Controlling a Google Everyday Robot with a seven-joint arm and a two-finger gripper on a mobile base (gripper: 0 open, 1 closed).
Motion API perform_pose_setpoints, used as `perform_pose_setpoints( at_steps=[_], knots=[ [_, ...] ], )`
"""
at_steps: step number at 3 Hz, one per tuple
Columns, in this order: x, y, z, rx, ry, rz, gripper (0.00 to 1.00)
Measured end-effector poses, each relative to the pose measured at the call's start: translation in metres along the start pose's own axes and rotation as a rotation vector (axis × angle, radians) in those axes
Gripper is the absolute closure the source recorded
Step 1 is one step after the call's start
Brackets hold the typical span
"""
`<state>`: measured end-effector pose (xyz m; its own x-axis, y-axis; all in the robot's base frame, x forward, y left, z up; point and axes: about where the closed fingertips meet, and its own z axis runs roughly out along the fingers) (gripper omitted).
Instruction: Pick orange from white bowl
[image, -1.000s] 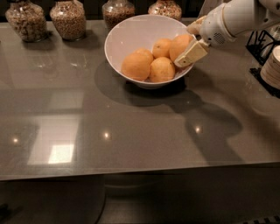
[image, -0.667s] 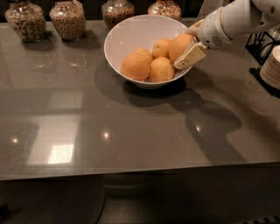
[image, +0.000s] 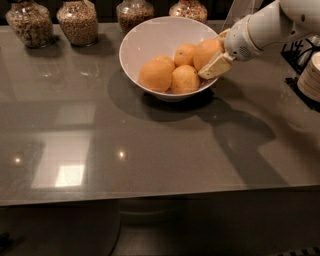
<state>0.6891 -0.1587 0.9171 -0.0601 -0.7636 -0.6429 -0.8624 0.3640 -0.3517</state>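
Note:
The white bowl (image: 150, 37) stands at the back middle of the grey table and holds five oranges. My gripper (image: 211, 59) reaches in over the bowl's right rim. Its fingers sit on either side of the deep-orange orange (image: 204, 50) at the right of the bowl. The near finger (image: 216, 65) lies against the orange's front and the far one is mostly hidden behind it. The orange rests against two other oranges: one at the left (image: 155, 76), one at the front (image: 185, 80).
Several glass jars of grain (image: 77, 22) stand in a row along the table's back edge behind the bowl. A dark rack and a stack of pale dishes (image: 311, 75) stand at the right edge. The white arm (image: 270, 22) comes in from the upper right.
The gripper stays at the right-hand orange, with only a slight shift of the near finger. The bowl and the other oranges have not moved.

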Motion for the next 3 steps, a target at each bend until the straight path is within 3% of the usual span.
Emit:
perform_pose_setpoints(
  at_steps=[2, 3],
  knots=[
    [-0.002, -0.003, -0.001, 0.003, -0.017, -0.003, 0.86],
    [-0.012, -0.003, -0.009, 0.005, -0.055, 0.002, 1.00]
  ],
)
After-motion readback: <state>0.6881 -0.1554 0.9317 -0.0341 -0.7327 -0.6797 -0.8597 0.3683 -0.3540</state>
